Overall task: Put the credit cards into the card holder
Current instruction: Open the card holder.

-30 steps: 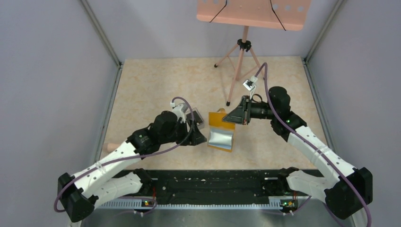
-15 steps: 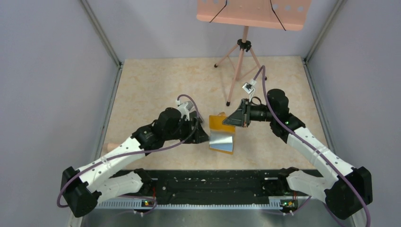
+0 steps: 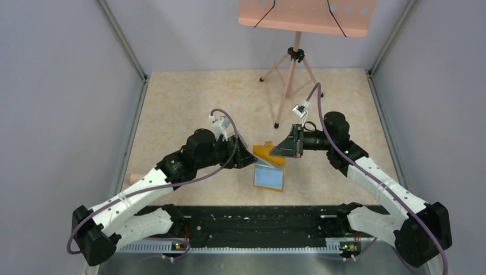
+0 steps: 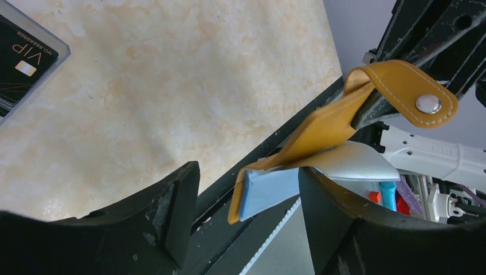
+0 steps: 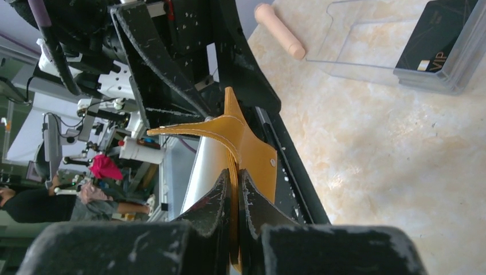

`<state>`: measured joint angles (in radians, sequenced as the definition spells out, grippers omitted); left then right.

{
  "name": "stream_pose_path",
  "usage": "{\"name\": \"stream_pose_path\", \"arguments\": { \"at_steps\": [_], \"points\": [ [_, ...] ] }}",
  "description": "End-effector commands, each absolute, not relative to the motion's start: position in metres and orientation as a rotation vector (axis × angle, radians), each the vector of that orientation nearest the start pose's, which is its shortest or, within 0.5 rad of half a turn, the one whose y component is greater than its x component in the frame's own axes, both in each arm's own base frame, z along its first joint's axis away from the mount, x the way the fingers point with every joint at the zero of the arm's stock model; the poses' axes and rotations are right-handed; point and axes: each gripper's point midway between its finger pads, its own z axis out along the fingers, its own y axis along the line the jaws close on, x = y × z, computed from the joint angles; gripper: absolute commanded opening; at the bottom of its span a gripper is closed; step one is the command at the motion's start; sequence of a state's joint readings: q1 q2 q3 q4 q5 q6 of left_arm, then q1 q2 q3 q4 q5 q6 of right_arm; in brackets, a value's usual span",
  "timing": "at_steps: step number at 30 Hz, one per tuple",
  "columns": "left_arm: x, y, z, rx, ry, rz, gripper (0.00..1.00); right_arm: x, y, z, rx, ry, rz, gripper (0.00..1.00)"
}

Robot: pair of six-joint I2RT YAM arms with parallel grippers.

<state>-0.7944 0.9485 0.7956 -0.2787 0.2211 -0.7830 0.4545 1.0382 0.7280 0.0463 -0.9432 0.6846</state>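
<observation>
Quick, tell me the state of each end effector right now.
Left end effector: open, an edge of the wallet between its fingers, not gripped.
Right end effector: closed on the wallet's orange flap.

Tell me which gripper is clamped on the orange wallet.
The right gripper: it is shut on the wallet at its orange flap. The left gripper stands open, the wallet's blue-grey edge merely between its jaws.

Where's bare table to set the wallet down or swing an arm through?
Bare: the far-left table between the left wall and the tripod, and the far-right corner between tripod and right wall. Crowded: the centre, where the left gripper and right gripper meet at the card holder, clear box nearby.
</observation>
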Motion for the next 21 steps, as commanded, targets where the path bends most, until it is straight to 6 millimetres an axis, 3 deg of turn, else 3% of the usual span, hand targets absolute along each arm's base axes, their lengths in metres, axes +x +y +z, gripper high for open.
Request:
{"name": "stream_pose_path", "arguments": {
  "at_steps": [1,5,16,21],
  "points": [
    [0.192,-0.282,0.237,0.137,2.12,-1.192,0.69,0.173,0.264,0.276,-0.544,1.889,1.685,0.0],
    [0.192,-0.287,0.242,0.155,2.065,-1.246,0.7,0.17,0.264,0.282,-0.515,1.875,1.726,0.0],
    [0.161,-0.305,0.263,0.315,1.903,-1.53,0.66,0.171,0.267,0.294,-0.433,1.849,1.824,0.0],
    [0.156,-0.305,0.273,0.327,1.821,-1.593,0.54,0.171,0.268,0.297,-0.417,1.846,1.854,0.0]
  ]
}}
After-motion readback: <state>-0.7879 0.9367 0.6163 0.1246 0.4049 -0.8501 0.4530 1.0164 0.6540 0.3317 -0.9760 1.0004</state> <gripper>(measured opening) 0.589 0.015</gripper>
